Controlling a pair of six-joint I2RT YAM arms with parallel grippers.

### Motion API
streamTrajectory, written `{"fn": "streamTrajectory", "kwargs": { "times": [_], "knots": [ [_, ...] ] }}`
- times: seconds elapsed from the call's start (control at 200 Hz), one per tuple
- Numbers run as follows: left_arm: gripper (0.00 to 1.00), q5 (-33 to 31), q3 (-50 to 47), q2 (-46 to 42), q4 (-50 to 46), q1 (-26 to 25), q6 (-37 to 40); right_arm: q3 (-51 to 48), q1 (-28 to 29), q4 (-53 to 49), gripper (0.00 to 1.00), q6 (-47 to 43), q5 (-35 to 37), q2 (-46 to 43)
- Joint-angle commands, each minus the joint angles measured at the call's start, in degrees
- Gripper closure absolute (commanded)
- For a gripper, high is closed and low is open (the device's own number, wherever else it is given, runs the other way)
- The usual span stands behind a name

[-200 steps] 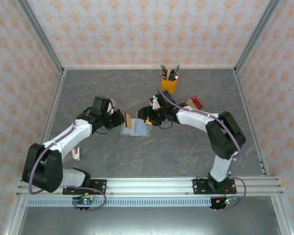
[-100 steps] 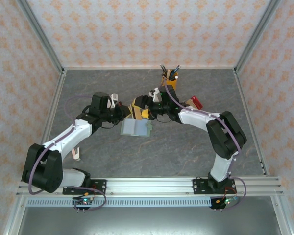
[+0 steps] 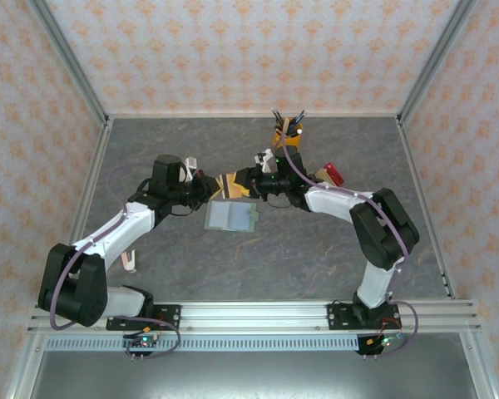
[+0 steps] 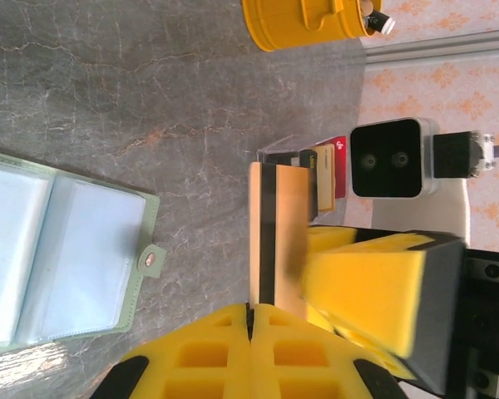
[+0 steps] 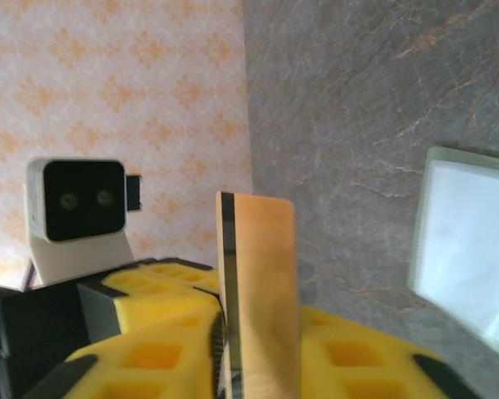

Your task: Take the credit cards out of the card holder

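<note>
A tan credit card [image 3: 230,184] with a dark stripe hangs above the table between both grippers. My left gripper [image 3: 210,185] is shut on its near edge [image 4: 278,224], pads [image 4: 224,349] pressed together on it. From the other side my right gripper [image 3: 249,181] is closing its yellow pads [image 5: 158,349] on the same card [image 5: 262,283]. The sage-green card holder [image 3: 231,216] lies open and flat on the table just in front of the grippers, with its pale pockets [image 4: 58,266] facing up and its far end [image 5: 470,241] in the right wrist view.
A yellow pen cup [image 3: 287,141] stands behind the grippers. A clear stand with dark, tan and red upright blocks [image 3: 326,176] sits to the right. A small pale object [image 3: 130,261] lies at the left. Patterned walls enclose the table.
The left gripper carried the card back and away from the holder. The right gripper began to close onto the card's other end.
</note>
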Motion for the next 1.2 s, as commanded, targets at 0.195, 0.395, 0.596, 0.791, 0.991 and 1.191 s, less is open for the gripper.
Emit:
{"fn": "streamTrajectory", "kwargs": {
  "times": [0.195, 0.395, 0.596, 0.791, 0.991, 1.191],
  "knots": [
    [0.51, -17.0, 8.2, -0.2, -28.9, 0.4, 13.6, 10.1, -3.4, -37.7, 1.0, -36.0, 21.1, -8.5],
    [0.22, -25.5, 8.8, 1.2, -33.7, 1.1, 16.9, 11.8, -13.4, -49.0, 1.0, -59.2, 38.3, -13.3],
    [0.06, -26.1, 9.4, 2.1, -33.4, 1.2, 18.2, 16.8, -21.8, -57.2, 1.0, -76.1, 42.4, -11.2],
    [0.0, -26.7, 9.2, 1.5, -33.4, 1.3, 18.9, 18.8, -24.8, -62.0, 1.0, -84.5, 37.6, -8.2],
    [0.0, -26.7, 9.2, 1.8, -33.6, 1.2, 18.8, 19.3, -25.1, -64.0, 1.0, -89.3, 38.7, -3.6],
    [0.0, -26.9, 9.1, 1.7, -33.7, 1.3, 18.6, 20.1, -25.1, -63.1, 1.0, -89.3, 42.0, -0.3]
  ]
}}
